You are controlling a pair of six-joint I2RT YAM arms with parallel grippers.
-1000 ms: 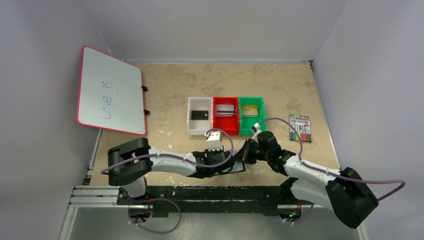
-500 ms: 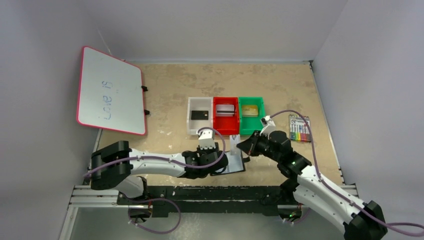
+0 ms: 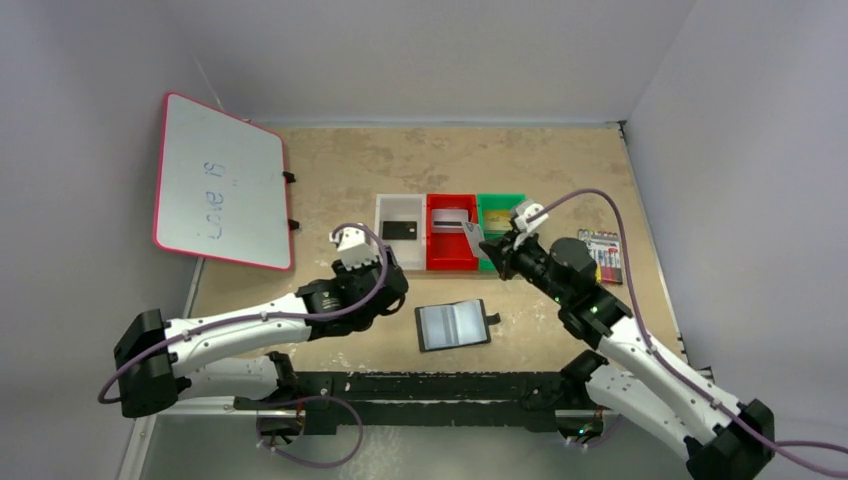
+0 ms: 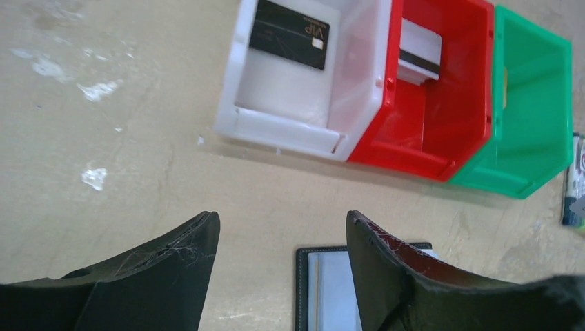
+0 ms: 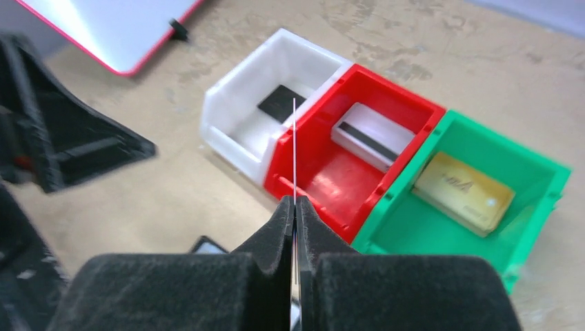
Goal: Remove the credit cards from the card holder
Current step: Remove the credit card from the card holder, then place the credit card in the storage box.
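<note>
The card holder point(image 3: 455, 324) lies open flat on the table, grey-blue faces up, with nothing gripping it; its top edge shows in the left wrist view point(image 4: 330, 286). My right gripper point(image 3: 490, 250) is shut on a thin grey card point(image 3: 470, 237), seen edge-on point(image 5: 294, 148) above the wall between the red and green bins. A black card point(image 5: 281, 103) lies in the white bin point(image 5: 238, 114), a silver striped card point(image 5: 369, 134) in the red bin point(image 5: 331, 183), and a gold card point(image 5: 463, 189) in the green bin point(image 5: 428, 238). My left gripper point(image 4: 281, 224) is open and empty, left of the holder.
A whiteboard point(image 3: 220, 182) with a pink rim leans at the back left. A clear pack of markers point(image 3: 604, 252) lies right of the bins, partly behind my right arm. The bins stand side by side mid-table.
My left gripper let go of the card holder, opened and drew back to the left. My right gripper rose away from the holder toward the bins with the thin card.
</note>
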